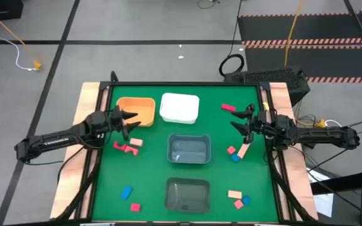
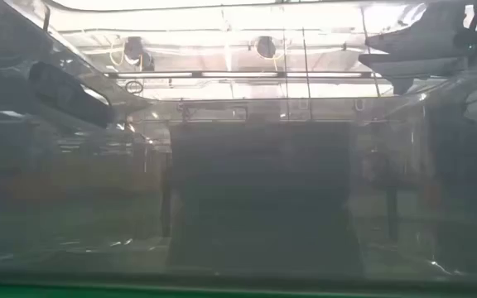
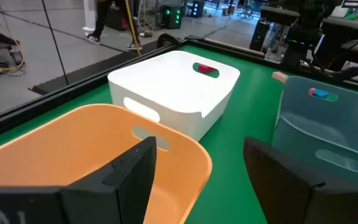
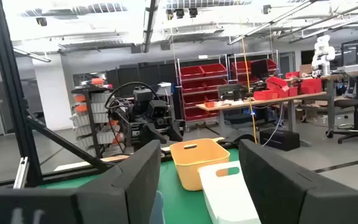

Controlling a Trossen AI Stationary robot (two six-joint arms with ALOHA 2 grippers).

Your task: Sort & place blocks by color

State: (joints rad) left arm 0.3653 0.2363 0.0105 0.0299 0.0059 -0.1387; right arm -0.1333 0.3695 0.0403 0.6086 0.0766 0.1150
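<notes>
Small wooden blocks lie on the green table. A red one (image 1: 228, 107) lies at the far right. Red and tan ones (image 1: 128, 147) lie at the left. Pink, tan and blue ones (image 1: 237, 152) lie at the right. Blue and red ones (image 1: 129, 198) and a tan, pink and blue group (image 1: 239, 199) lie near the front. My left gripper (image 1: 131, 124) (image 3: 197, 180) is open and empty beside the orange bin (image 1: 136, 112). My right gripper (image 1: 236, 120) (image 4: 197, 180) is open and empty above the table's right side, near the red block.
A white bin (image 1: 180, 108) stands next to the orange one at the back. A grey-blue bin (image 1: 189, 149) stands mid-table and a dark grey bin (image 1: 187, 193) at the front. The low view is blocked by a translucent bin wall. Wooden rails edge the table.
</notes>
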